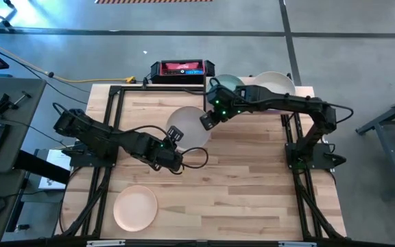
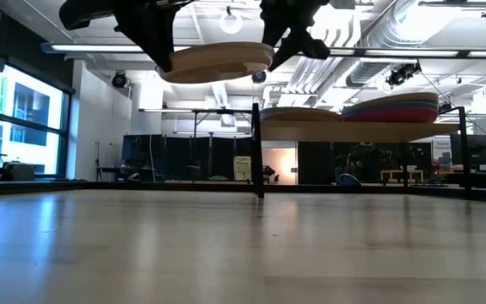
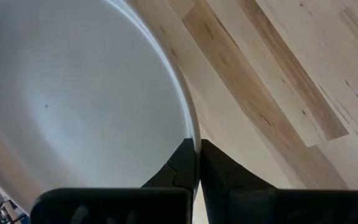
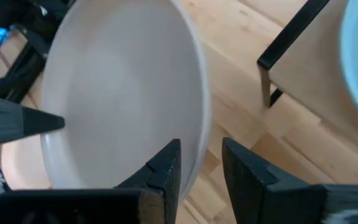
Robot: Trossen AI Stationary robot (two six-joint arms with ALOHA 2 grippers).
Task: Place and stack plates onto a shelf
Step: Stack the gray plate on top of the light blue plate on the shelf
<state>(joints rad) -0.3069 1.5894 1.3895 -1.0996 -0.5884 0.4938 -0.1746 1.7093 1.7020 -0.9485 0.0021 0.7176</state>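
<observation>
A pale grey-beige plate [image 1: 189, 125] hangs in the air above the middle of the table, seen from the side in the low view [image 2: 216, 61]. My left gripper [image 3: 197, 155] is shut on its rim on the side toward the table's left edge [image 1: 175, 134]. My right gripper [image 4: 201, 163] stands open at the opposite side of the rim [image 1: 206, 121], one finger over the plate's inside and one outside it. The shelf [image 2: 369, 131] stands at the far right and carries a stack of coloured plates [image 2: 392, 108] and one more plate [image 2: 298, 114]. A peach-pink plate [image 1: 136, 207] lies flat on the table, near left. My left gripper pinches the plate's rim [image 3: 193, 127] between its two fingers, which slant downward from the table's left side. The plate is lifted clear of the table and lies about level, hollow side up. My right gripper's fingers [image 4: 166, 167] straddle the rim [image 4: 202, 134]; whether they touch it I cannot tell.
The shelf's black post [image 4: 267, 74] stands close beside my right gripper. A red and black box [image 1: 182, 69] sits past the table's far edge. Black frame rails [image 1: 108, 130] run along the table's left and right sides. Bare wood [image 1: 245, 185] lies in the near middle.
</observation>
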